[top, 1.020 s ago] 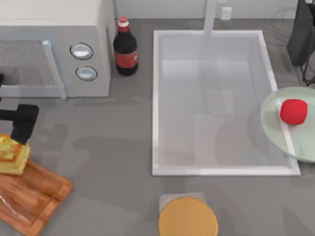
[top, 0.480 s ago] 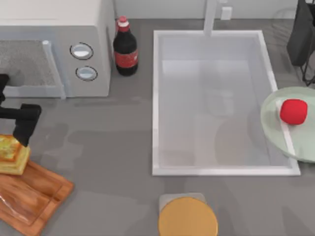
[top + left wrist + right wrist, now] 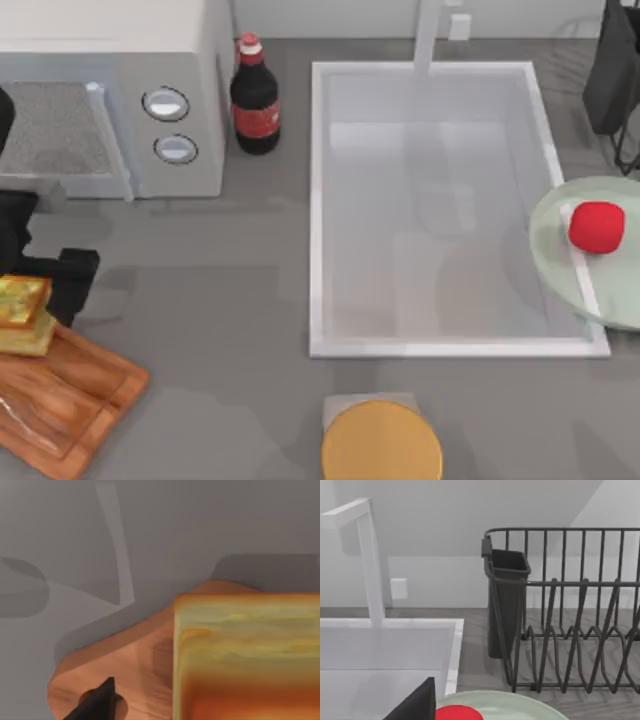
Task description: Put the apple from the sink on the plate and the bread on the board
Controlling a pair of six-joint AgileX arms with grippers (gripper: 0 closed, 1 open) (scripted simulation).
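**Spotter:** Left gripper point(image 3: 50, 280) hangs at the table's left edge with its jaws spread wide, and you are holding nothing. The one finger point(image 3: 97, 702) that your left wrist camera catches stands clear of the bread, with bare wood between them.

**Second:** So where is the bread from your tool?

**Spotter:** The bread point(image 3: 22, 315) sits just under and beside the gripper, lying flat on the far end of the board point(image 3: 75, 400). You can see the board's rounded corner beneath that finger in the wrist view. Just beyond your gripper stands the microwave point(image 3: 110, 100), and past that the cola bottle point(image 3: 255, 97).

**Second:** And the apple?

**Spotter:** It is well away from your left gripper, across the sink point(image 3: 315, 200). The apple point(image 3: 596, 227) rests on the plate point(image 3: 560, 270), and the plate overlaps the sink's right rim. The basin itself holds nothing.

**Second:** What about your other tool?

**Spotter:** Your right gripper point(image 3: 417, 707) is parked short of that plate, with the apple ahead of it. I cannot tell how its jaws stand. Ahead of it are the faucet point(image 3: 370, 560) and the black dish rack point(image 3: 570, 610) with its cutlery cup.

**Second:** Anything nearer you?

**Spotter:** An orange disc point(image 3: 381, 440) lies below the sink, well apart from both grippers.
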